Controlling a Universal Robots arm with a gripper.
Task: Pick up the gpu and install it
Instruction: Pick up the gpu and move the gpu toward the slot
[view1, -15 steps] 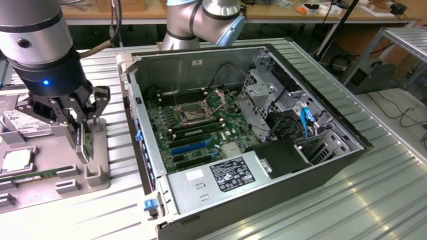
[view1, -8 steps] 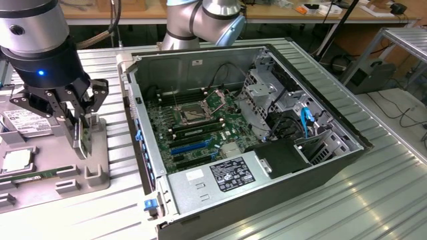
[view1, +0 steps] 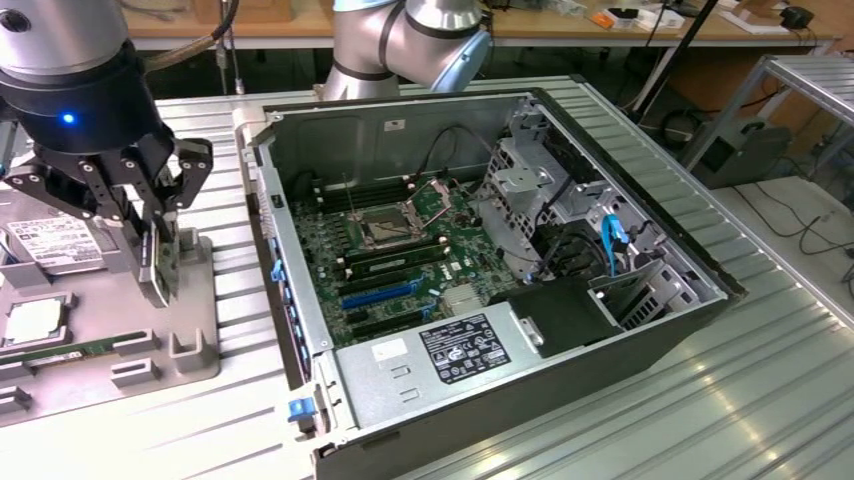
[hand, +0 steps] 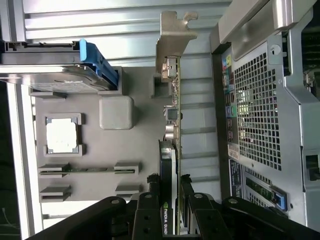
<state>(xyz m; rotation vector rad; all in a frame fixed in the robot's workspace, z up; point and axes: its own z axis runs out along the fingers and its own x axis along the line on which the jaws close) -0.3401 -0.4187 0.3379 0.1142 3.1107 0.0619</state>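
The gripper (view1: 151, 245) is clenched on the gpu (hand: 172, 115), held edge-on over the grey tray (view1: 187, 345). The open computer case (view1: 387, 130) stands at three o'clock in the exterior view, bare ribbed table (view1: 247, 325) between its wall and the card

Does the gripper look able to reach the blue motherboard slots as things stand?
Probably yes: the gripper grips the gpu over the grey tray, the case lies open, and nothing covers the blue slots.
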